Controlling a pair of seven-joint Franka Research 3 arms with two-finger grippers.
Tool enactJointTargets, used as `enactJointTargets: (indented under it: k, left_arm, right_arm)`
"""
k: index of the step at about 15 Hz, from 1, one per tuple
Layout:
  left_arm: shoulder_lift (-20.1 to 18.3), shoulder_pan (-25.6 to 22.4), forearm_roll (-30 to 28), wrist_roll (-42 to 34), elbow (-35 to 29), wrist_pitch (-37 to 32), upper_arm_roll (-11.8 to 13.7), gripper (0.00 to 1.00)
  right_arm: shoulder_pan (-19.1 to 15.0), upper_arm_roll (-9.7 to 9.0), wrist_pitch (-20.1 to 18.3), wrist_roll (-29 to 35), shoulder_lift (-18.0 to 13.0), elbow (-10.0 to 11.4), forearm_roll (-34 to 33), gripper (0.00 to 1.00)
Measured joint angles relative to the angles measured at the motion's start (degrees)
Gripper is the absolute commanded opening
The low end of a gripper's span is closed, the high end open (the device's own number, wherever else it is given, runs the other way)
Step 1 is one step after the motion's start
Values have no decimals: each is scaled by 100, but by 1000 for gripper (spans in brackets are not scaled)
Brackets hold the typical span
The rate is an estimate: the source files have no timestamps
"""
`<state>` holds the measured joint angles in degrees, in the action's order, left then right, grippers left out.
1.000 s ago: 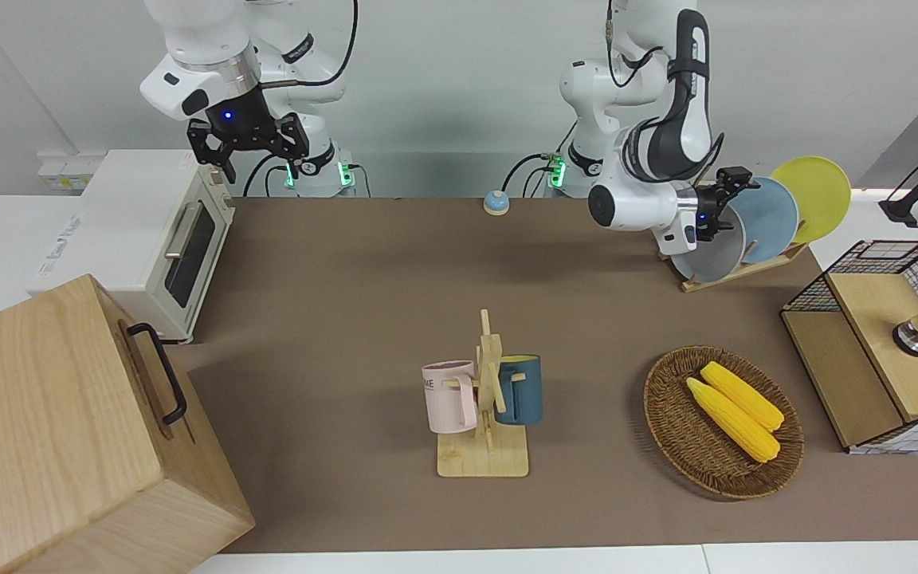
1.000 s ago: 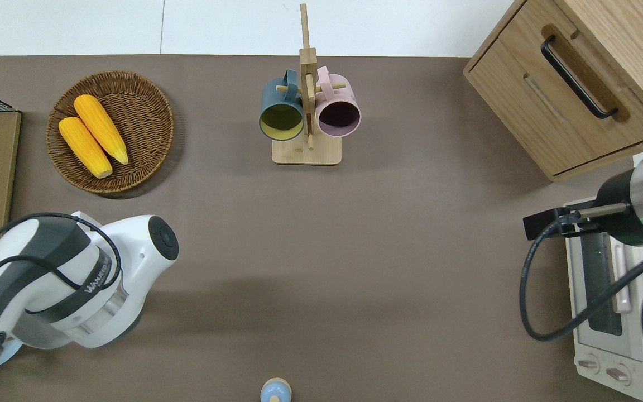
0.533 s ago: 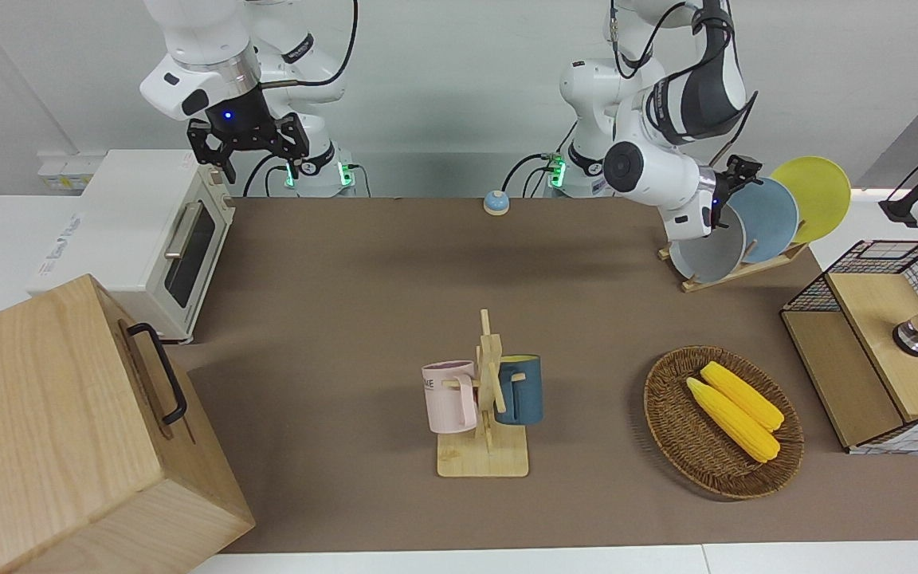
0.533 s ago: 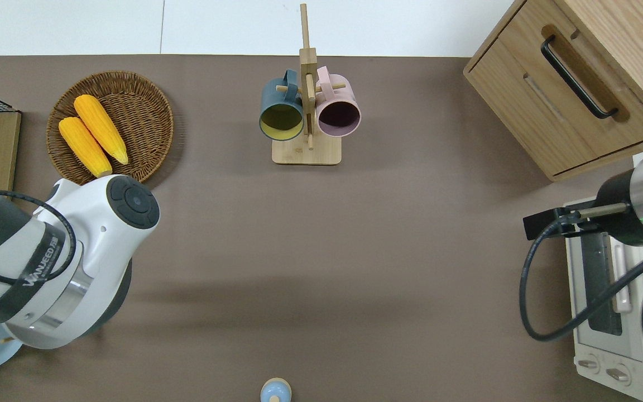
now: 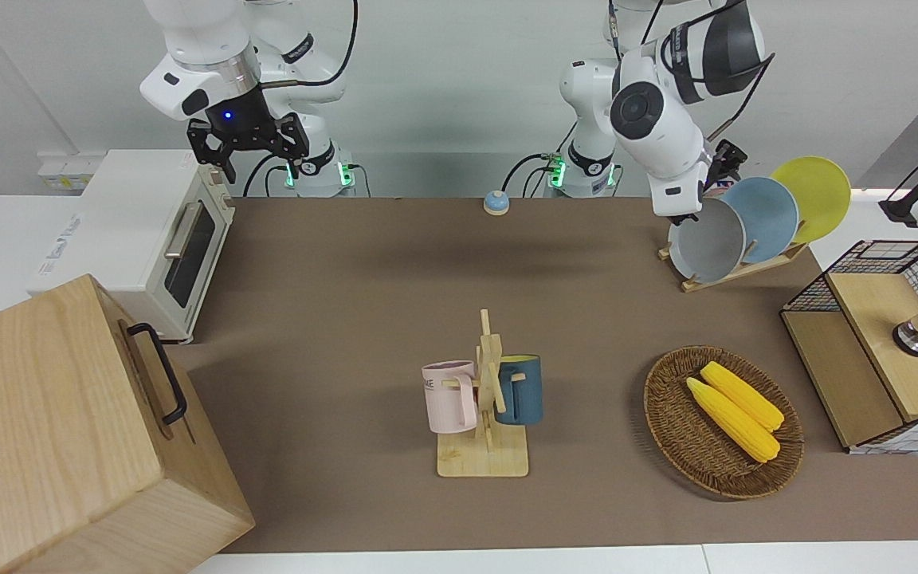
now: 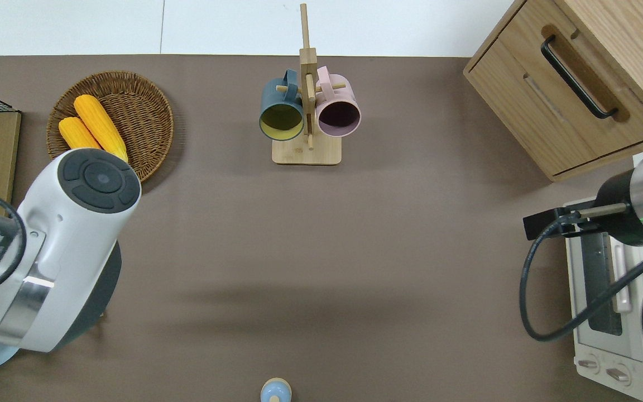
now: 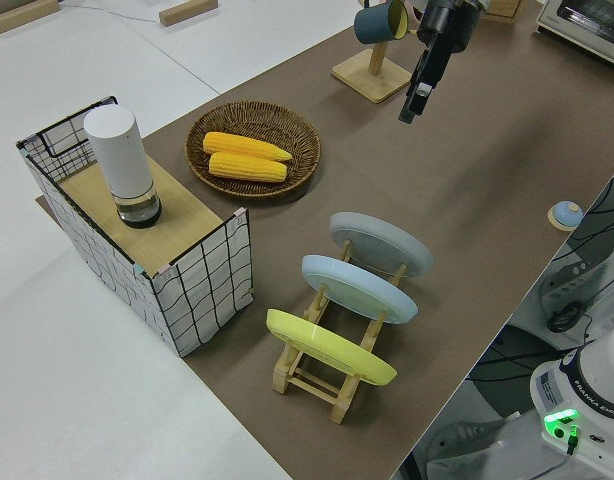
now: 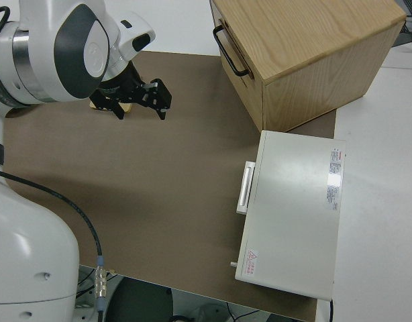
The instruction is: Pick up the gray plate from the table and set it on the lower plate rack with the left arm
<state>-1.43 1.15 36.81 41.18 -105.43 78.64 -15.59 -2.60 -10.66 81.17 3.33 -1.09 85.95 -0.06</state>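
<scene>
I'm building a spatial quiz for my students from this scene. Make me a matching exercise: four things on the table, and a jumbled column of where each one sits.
Things:
1. gray plate
2. sky-blue plate
3. yellow plate
4. corn cobs

Places:
A. in the wicker basket
B. middle slot of the plate rack
C. rack's end slot toward the left arm's end of the table
D. rack's end slot toward the right arm's end

Pairs: 1-D, 2-B, 3-C, 4-A
</scene>
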Motion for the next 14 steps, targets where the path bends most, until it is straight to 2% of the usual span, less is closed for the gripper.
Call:
enactJointTargets:
  k: [7, 11, 14]
  left_arm:
    - [-71, -1, -1546, -846, 958, -2, 0, 995]
    - [-129, -8, -2271, -1374, 1291, -8, 27, 991]
    - [-249, -19, -2782, -1897, 1455, -21, 139, 991]
  right_arm:
    - [0, 0, 0, 0, 0, 0, 0, 990]
    - [0, 0, 0, 0, 0, 0, 0, 990]
    - [0, 0, 0, 0, 0, 0, 0, 987]
